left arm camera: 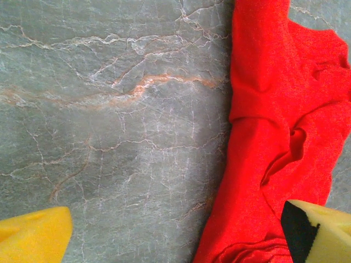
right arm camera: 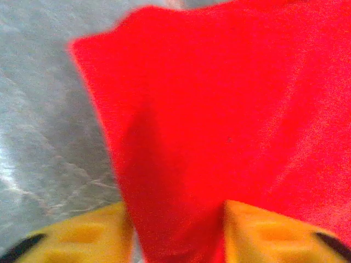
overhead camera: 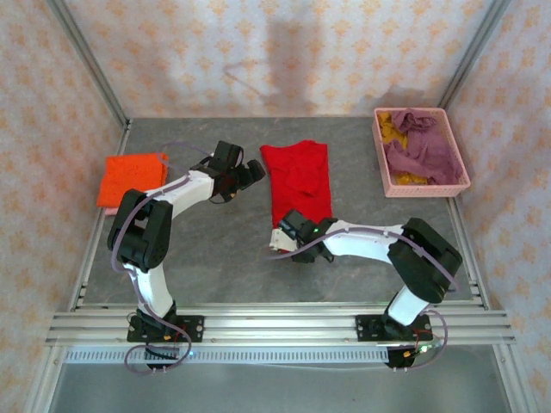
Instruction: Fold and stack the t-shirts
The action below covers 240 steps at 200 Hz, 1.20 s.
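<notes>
Currently being pinched at near hem by right jaws, left jaws wide open: red shirt (overhead camera: pixel 297 176), likely soft, limp, best taken at corners.

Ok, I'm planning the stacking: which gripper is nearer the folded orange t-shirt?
Left. The left gripper hovers between the orange t-shirt and red t-shirt; the right gripper is farther, at the red t-shirt's near hem.

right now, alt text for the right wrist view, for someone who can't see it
A bright red t-shirt, blurred, lies close under the camera, a fold of it standing between the two yellow fingers of the right hand at the bottom edge. Grey marbled table shows on the left.
</notes>
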{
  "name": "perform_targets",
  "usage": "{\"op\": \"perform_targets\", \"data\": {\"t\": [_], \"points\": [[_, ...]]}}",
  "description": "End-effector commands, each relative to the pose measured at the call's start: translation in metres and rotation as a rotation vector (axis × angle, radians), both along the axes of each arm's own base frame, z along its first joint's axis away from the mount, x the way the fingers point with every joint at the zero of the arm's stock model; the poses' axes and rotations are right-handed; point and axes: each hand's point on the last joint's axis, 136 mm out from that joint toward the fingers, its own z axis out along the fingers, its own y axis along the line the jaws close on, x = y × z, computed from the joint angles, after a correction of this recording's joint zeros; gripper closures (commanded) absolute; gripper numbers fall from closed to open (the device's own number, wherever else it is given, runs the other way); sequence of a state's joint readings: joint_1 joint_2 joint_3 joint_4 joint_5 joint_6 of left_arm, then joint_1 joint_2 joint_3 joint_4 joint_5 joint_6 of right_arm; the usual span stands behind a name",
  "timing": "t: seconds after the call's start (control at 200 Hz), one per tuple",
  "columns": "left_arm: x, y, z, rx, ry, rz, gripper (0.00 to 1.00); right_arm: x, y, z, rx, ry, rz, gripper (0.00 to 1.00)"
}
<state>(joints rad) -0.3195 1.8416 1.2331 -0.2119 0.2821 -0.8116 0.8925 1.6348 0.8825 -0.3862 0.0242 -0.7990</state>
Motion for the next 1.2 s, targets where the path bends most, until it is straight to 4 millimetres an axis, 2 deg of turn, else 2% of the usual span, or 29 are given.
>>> {"op": "perform_targets", "data": {"t": [0.0, 0.095, 0.205, 0.32, 0.505, 0.906, 1.006, 1.016, 1.036, 1.196], "points": [[0.002, 0.003, 0.007, -0.017, -0.022, 0.01, 0.01, 0.014, -0.009, 0.002, -0.036, -0.053, -0.047, 0.76], [0.001, 0.004, 0.006, -0.017, -0.02, 0.011, 0.01, 0.016, -0.007, 0.009, -0.021, -0.07, -0.048, 0.91], [0.002, 0.003, 0.007, -0.021, -0.023, 0.008, 0.01, 0.018, -0.009, 0.012, -0.024, -0.091, -0.052, 1.0], [0.002, 0.003, 0.006, -0.02, -0.022, 0.01, 0.01, 0.018, -0.007, 0.021, 0.006, -0.098, -0.06, 1.0], [0.003, 0.003, 0.007, -0.023, -0.023, 0.012, 0.01, 0.001, -0.004, 0.039, 0.091, -0.053, -0.048, 1.0], [0.016, -0.008, -0.002, -0.101, -0.008, 0.039, 0.05, -0.066, -0.012, 0.049, 0.118, 0.148, -0.008, 1.0], [0.022, -0.014, 0.001, -0.13, -0.015, 0.034, 0.13, -0.077, -0.013, 0.052, 0.103, 0.184, 0.01, 1.0], [0.022, -0.014, -0.009, -0.126, 0.003, 0.035, 0.14, -0.078, -0.013, 0.052, 0.102, 0.186, 0.012, 1.0], [0.022, -0.015, -0.012, -0.131, 0.01, 0.035, 0.16, -0.078, -0.013, 0.053, 0.101, 0.189, 0.012, 1.0], [0.03, -0.021, -0.024, -0.149, 0.026, 0.031, 0.51, -0.081, -0.011, 0.059, 0.1, 0.209, 0.029, 1.0]]}}
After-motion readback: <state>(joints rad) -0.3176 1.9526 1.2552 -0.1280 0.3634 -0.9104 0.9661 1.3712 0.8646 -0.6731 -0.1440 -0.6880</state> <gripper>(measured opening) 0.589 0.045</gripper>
